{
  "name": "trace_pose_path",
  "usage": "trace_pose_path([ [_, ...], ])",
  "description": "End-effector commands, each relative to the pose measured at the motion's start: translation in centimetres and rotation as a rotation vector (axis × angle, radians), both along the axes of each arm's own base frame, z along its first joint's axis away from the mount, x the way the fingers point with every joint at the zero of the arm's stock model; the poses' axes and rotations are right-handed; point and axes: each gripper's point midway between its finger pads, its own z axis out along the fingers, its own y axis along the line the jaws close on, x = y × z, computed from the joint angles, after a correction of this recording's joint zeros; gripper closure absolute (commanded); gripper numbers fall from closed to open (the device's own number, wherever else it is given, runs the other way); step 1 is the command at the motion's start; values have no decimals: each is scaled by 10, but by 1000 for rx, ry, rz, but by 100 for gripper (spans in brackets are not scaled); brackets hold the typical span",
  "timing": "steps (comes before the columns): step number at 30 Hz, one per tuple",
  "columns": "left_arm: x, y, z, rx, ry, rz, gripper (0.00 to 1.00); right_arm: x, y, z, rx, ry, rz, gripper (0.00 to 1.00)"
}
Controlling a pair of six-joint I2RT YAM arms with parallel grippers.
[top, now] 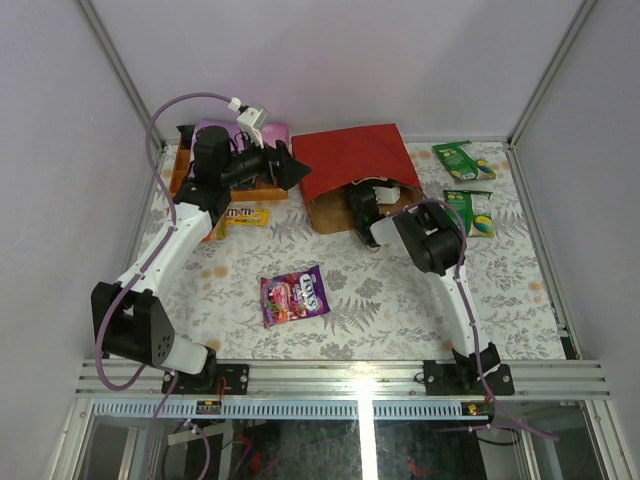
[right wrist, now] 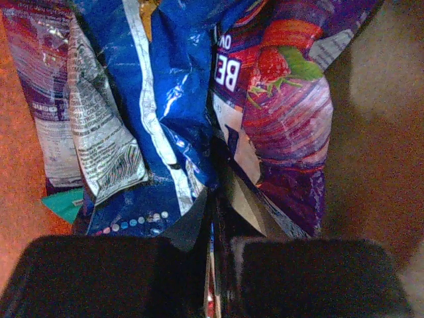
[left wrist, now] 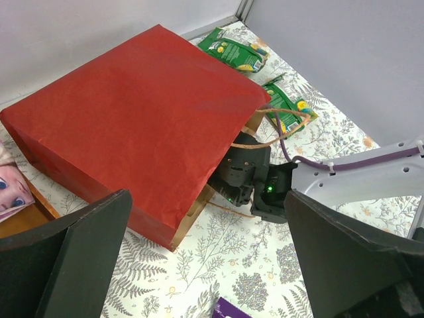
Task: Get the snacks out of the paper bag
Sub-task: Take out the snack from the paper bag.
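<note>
— The right pincer (right wrist: 215, 265): where do we have it?

— Deep in the paper bag (top: 350, 160), its fingers pressed together right at the lower corner of the blue chip bag (right wrist: 172, 99). We cannot tell whether film is actually caught in the seam.

— And the bag itself?

— It lies on its side at the table's (top: 400, 300) 12 o'clock, red outside, brown kraft inside, mouth facing 6 o'clock, with a thin loop handle curling out.

— What do we see inside?

— The crinkled blue chip bag with a white stripe is the biggest. At its 3 o'clock sits a glossy purple berry packet (right wrist: 285, 132).

— Outside?

— From the bag, a purple candy packet (top: 293, 297) lies flat at 7 o'clock, two green packets (top: 463, 160) at 3 and 4 o'clock, and a small yellow pack (top: 245, 217) at 8 o'clock.

— Our left pincer (top: 292, 166)?

— Spread wide, just beside the bag's 9 o'clock side, gripping nothing.
</note>
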Motion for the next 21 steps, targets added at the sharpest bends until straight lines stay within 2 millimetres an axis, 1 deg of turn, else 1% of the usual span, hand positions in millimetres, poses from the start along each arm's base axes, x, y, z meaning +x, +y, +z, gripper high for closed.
trace_pose_path([
  [1, 6, 1, 16, -14, -49, 9, 0, -4, 7, 70, -34, -170, 85, 100],
  [4, 7, 3, 17, -16, -51, 26, 0, -15, 4, 101, -41, -217, 103, 100],
  [7, 9, 5, 17, -22, -49, 48, 0, -29, 1, 124, -23, -228, 121, 100],
  [10, 10, 7, 17, -25, -43, 63, 0, -44, -2, 141, 0, -220, 132, 100],
  [14, 12, 9, 18, -29, -41, 81, 0, -66, -3, 173, 41, -258, 156, 100],
  [17, 13, 11, 20, -32, -42, 97, 0, -85, -6, 191, 50, -267, 171, 100],
  [21, 14, 14, 21, -39, -39, 121, 0, -110, -15, 206, 8, -268, 173, 100],
])
